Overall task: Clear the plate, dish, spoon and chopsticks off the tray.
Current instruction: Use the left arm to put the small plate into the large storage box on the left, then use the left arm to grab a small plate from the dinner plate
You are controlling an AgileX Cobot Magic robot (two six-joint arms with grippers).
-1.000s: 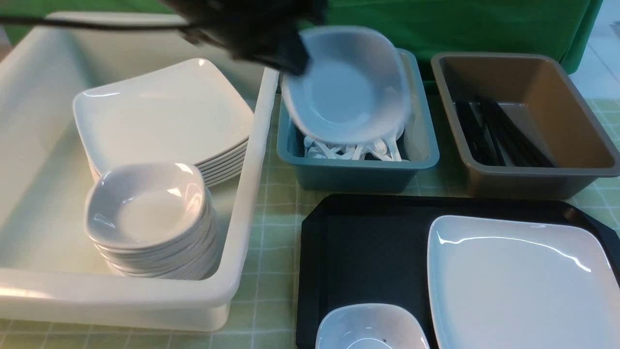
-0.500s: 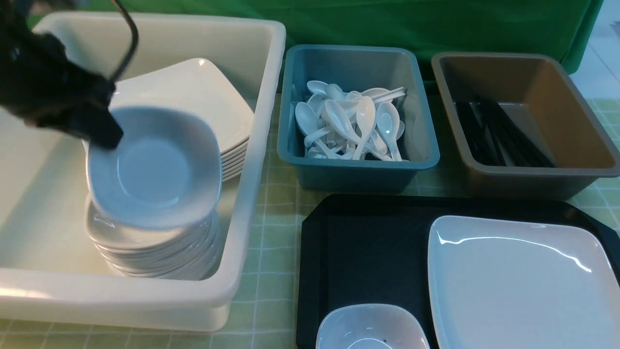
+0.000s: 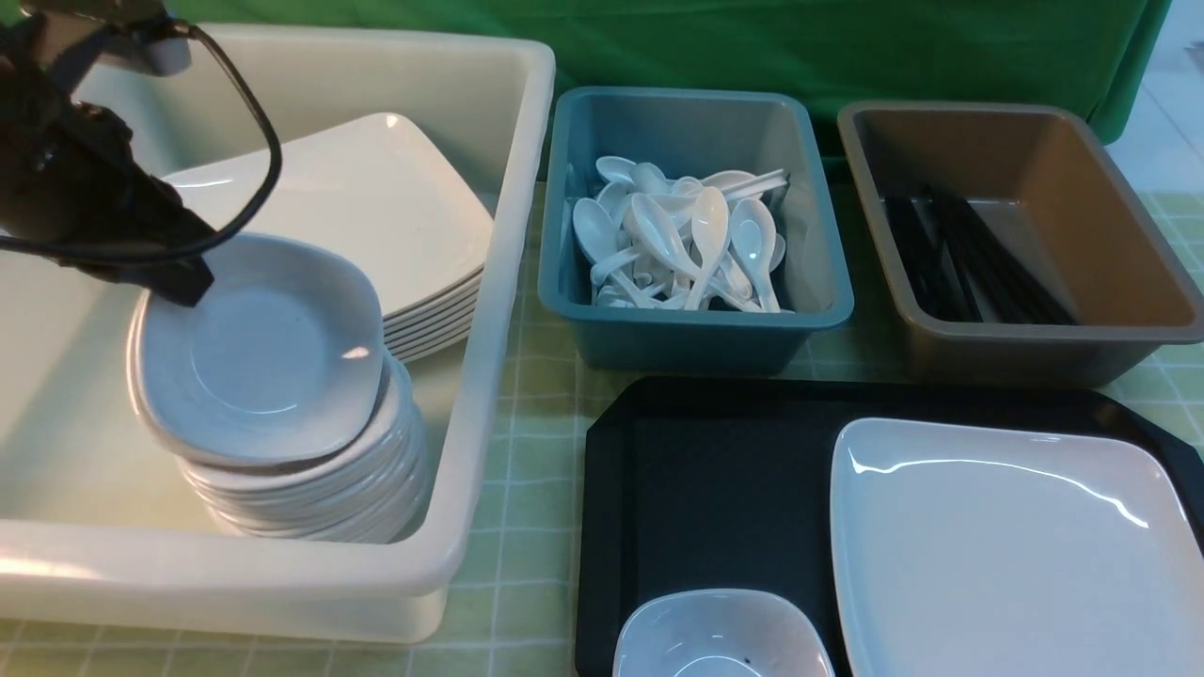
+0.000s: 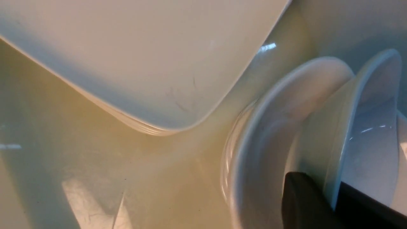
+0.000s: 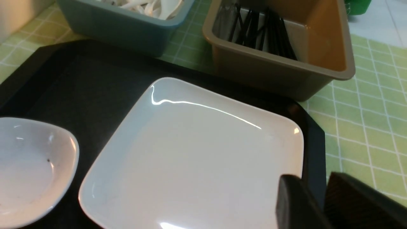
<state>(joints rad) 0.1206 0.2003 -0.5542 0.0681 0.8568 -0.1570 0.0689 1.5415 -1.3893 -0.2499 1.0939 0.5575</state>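
The cream tub (image 3: 503,282) holds a bowl stack (image 3: 310,498), and over it the left gripper (image 3: 183,282) is clamped on the rim of a tilted dish (image 3: 263,357). The tray (image 3: 715,470) carries the plate (image 3: 997,555) on its right half and a small bowl (image 3: 720,639) at its near edge. The right gripper (image 5: 313,194) hovers above a plate corner by the tray's rim, part open, and it grips nothing

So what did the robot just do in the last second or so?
The jaws of the left arm, still pinching a small white bowl, carried it from over the blue-grey spoon tub leftward and down onto the bowl stack in the white bin; it sits tilted, not yet let go. The black tray, its large plate, the other small bowl and the brown chopstick tub stayed put.
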